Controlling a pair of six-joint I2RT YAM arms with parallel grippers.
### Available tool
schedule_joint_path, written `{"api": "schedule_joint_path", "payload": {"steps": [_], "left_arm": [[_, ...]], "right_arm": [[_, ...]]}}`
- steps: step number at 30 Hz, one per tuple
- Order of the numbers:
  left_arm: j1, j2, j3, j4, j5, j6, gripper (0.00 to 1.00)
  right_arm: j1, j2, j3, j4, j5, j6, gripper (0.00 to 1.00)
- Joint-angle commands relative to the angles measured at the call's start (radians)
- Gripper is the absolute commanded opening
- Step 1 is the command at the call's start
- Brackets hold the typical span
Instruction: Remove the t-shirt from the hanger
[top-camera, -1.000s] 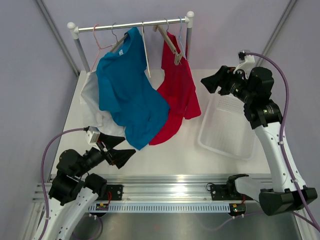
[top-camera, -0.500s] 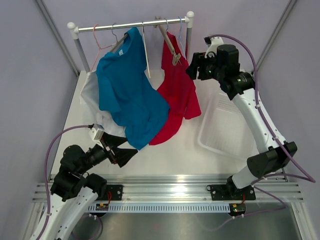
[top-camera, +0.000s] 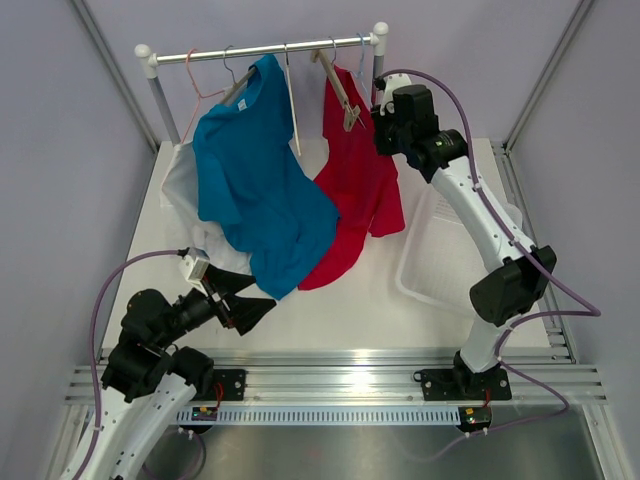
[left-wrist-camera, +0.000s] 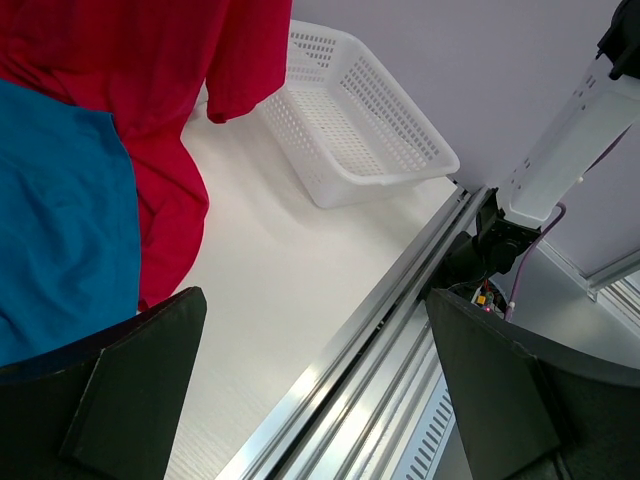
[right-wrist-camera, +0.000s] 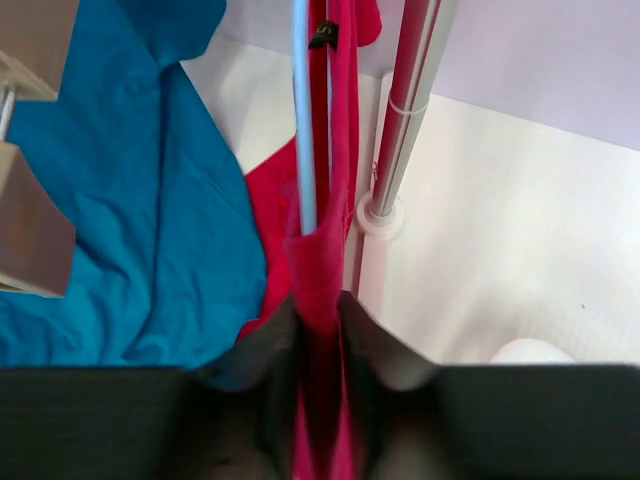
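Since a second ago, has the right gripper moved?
Yes. The right gripper swung left, from above the white basket to the rack's right post, where it now pinches the red t-shirt.

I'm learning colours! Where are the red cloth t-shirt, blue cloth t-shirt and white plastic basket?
red cloth t-shirt (top-camera: 360, 190): top external view, its body.
blue cloth t-shirt (top-camera: 255, 190): top external view, its chest.
white plastic basket (top-camera: 450, 260): top external view, bare floor.

Dark fingers of left gripper (left-wrist-camera: 312, 320) spread wide apart. Red cotton t-shirt (left-wrist-camera: 150, 80) hangs top left, blue cotton t-shirt (left-wrist-camera: 60, 220) in front. White perforated plastic basket (left-wrist-camera: 350, 120) on white tabletop (left-wrist-camera: 270, 270); aluminium rail (left-wrist-camera: 400, 340) along the edge.
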Motion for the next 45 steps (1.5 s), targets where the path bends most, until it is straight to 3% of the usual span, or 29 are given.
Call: {"api": "schedule_joint_path", "payload": {"steps": [1, 4, 11, 15, 29, 35, 38, 41, 44, 45], "left_arm": [[0.003, 0.014, 0.001, 0.029, 0.039, 0.000, 0.99], [0.003, 0.014, 0.001, 0.031, 0.039, 0.000, 0.99], [0.004, 0.015, 0.001, 0.031, 0.036, -0.002, 0.99], [0.006, 0.017, 0.001, 0.029, 0.034, -0.002, 0.99], [0.014, 0.066, 0.035, 0.033, 0.039, 0.000, 0.99], [0.014, 0.195, 0.115, 0.202, 0.140, -0.132, 0.99], [0.004, 0.276, 0.151, 0.397, 0.157, -0.257, 0.99], [-0.074, 0.391, 0.199, 0.470, 0.091, -0.313, 0.99], [-0.282, 0.503, 0.288, 0.468, -0.097, -0.257, 0.99], [-0.412, 0.529, 0.329, 0.468, -0.241, -0.229, 0.98]], "right_arm": [[0.027, -0.018, 0.040, 0.017, 0.082, -0.052, 0.17], [0.039, -0.059, -0.008, 0.084, 0.090, -0.055, 0.00], [0.062, -0.099, 0.047, 0.141, 0.116, -0.081, 0.00], [0.062, -0.162, -0.018, 0.218, 0.133, -0.064, 0.00], [0.062, -0.438, -0.515, 0.394, 0.127, 0.109, 0.00], [0.068, -0.667, -0.767, 0.388, 0.128, 0.229, 0.00], [0.088, -0.780, -0.873, 0.352, 0.084, 0.299, 0.00], [0.131, -0.891, -0.979, 0.323, 0.043, 0.356, 0.00], [0.201, -1.006, -1.074, 0.309, 0.007, 0.404, 0.00], [0.221, -1.056, -1.103, 0.284, 0.028, 0.416, 0.00]]}}
